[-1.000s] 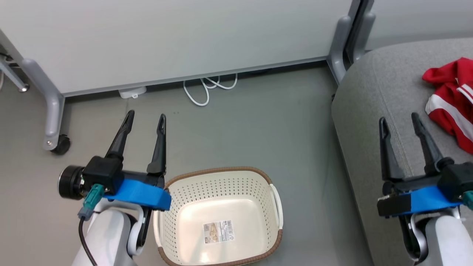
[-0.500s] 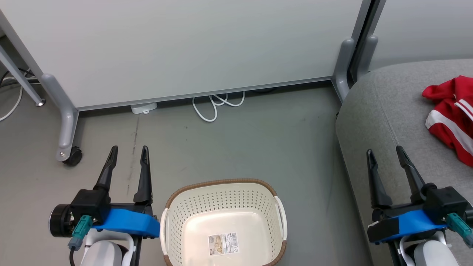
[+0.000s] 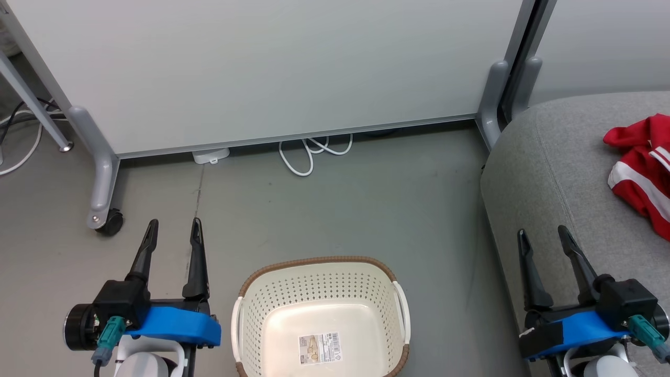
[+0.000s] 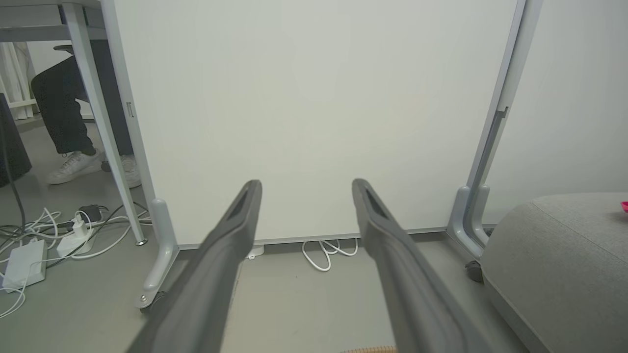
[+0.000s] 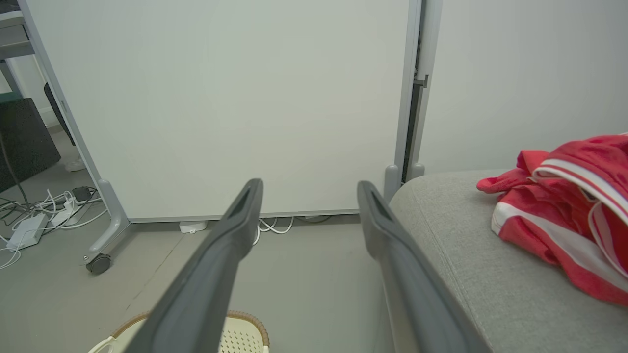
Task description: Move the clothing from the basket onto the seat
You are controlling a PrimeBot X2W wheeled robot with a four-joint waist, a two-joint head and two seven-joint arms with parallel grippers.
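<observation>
Hovering with both pairs of fingers spread and empty, the left gripper [image 3: 174,222] just left of the empty basket [image 3: 319,260] could knock it — the right gripper [image 3: 541,230], well right of it, might drag the clothing [image 3: 644,173] off the seat [image 3: 544,173].

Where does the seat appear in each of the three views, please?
Head view: the seat runs down the right side.
Left wrist view: it sits in the lower right corner.
Right wrist view: it is at the lower right, under the clothing.
Shared landmark: the white cable loop on the floor lies left of the seat in every view.
</observation>
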